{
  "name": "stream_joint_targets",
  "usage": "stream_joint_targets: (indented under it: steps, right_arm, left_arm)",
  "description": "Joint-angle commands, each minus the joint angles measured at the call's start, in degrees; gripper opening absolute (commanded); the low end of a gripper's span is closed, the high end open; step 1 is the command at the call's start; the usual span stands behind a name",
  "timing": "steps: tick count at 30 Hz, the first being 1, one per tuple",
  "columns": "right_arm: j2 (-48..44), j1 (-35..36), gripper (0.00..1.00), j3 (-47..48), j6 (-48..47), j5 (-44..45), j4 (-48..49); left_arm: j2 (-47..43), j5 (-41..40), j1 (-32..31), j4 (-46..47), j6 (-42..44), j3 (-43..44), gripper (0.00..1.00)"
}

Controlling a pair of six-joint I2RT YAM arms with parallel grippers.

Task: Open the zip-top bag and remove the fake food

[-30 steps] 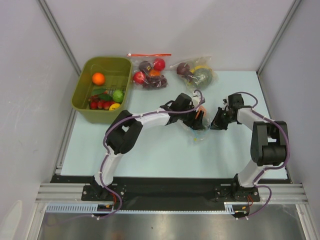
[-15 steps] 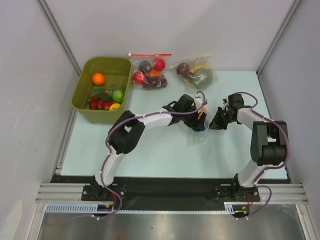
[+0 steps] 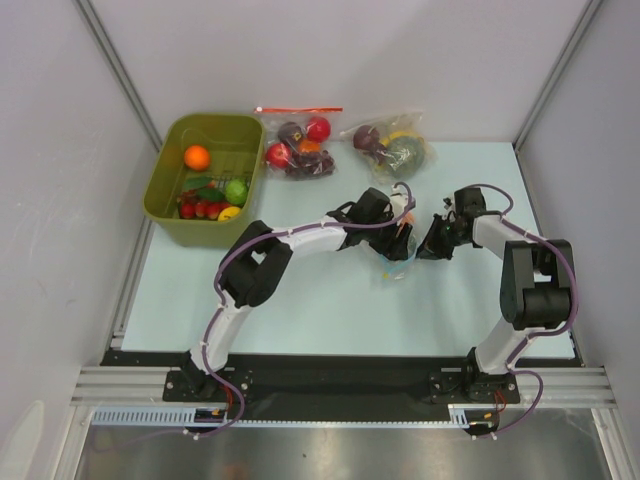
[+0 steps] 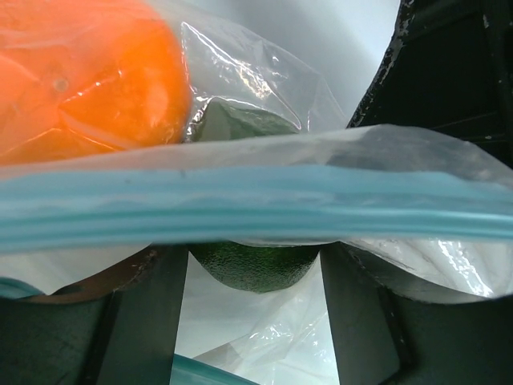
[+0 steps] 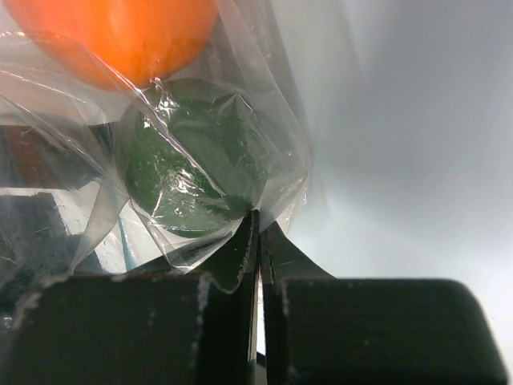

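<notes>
Right claw (image 5: 258, 241) was clenched on the bag (image 5: 276, 136), its two fingers pressed flat together with a fold of clear film caught between them. Left claw (image 4: 255, 321) was closed on the dark green fruit, its fingers held apart by it. The bag's light-blue zip strip (image 4: 240, 204) ran straight across in front of those fingers. Whether they sat inside the bag's mouth could not be told.

Two pieces of fake food sat inside the bag. An orange fruit (image 4: 80, 72) pressed against the crinkled film. A dark green fruit (image 5: 192, 168) lay just beside it and showed in the gap between the left fingers, with a finger pressed against it on each side.

From above, the bag hung between the two claws near the middle of the pale table (image 3: 300, 300). Both arms reached in toward it, one from each side.

At the far left corner stood an olive bin (image 3: 165, 195) holding loose fruit (image 3: 197, 157). Two other filled bags (image 3: 300, 140) lay along the far edge, well apart from the claws.
</notes>
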Motion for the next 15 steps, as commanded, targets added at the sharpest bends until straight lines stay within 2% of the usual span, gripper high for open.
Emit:
stream_joint_targets:
  steps: [1, 3, 8, 15]
  right_arm:
    - [0.5, 0.0, 0.0, 2.0, 0.1, -2.3, 0.8]
    - [0.2, -0.7, 0.0, 1.9, 0.4, -2.0, 0.8]
    - [-0.7, -3.8, 0.0, 1.9, 0.5, -0.7, 1.5]
    - [0.7, -4.4, 0.0, 3.1, 0.9, -0.3, 2.7]
  left_arm:
    - [0.3, 3.3, -0.6, 1.6, 0.9, 1.4, 0.13]
    - [-0.5, 3.9, -0.6, 1.1, 1.2, 1.1, 0.01]
    - [-3.9, 6.1, -0.3, -0.8, 3.3, -1.5, 0.0]
    - [-7.1, 13.9, 0.3, -7.2, 6.7, -2.5, 0.0]
